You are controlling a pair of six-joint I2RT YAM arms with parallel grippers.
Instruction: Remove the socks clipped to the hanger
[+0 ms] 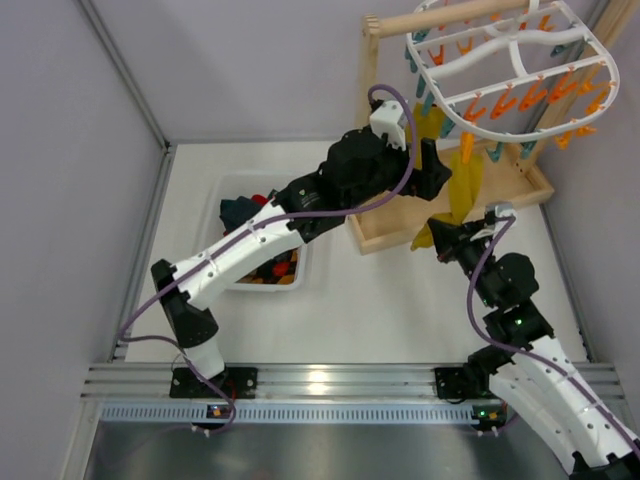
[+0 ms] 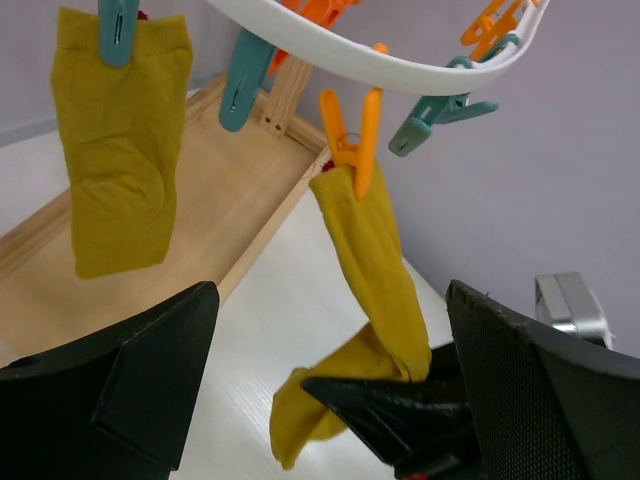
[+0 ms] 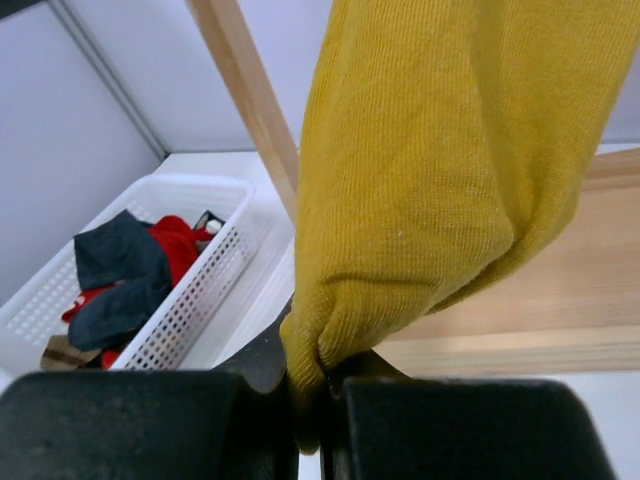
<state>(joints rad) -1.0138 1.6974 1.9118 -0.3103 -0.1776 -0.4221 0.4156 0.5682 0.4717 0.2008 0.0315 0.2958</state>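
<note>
Since my right tool (image 3: 310, 400) is pinching the mustard-yellow sock (image 3: 430, 170) low down, under its orange clothespin (image 2: 352, 140) on the hanger (image 2: 400, 70), a hard tug could slip off the fabric or swing the whole frame. Left tool (image 2: 330, 340) hangs spread wide, close by. Wooden stand (image 2: 230, 190) crowds right behind; open desk (image 1: 400, 300) lies toward me.

6 o'clock: bare desk (image 1: 390, 320), open lane. 9 o'clock: basket (image 1: 270, 288) blocks. 1 o'clock: wooden stand (image 1: 380, 238) + hanger (image 1: 510, 45) overhead, socks (image 1: 465, 180) hang in gap betw. them.
</note>
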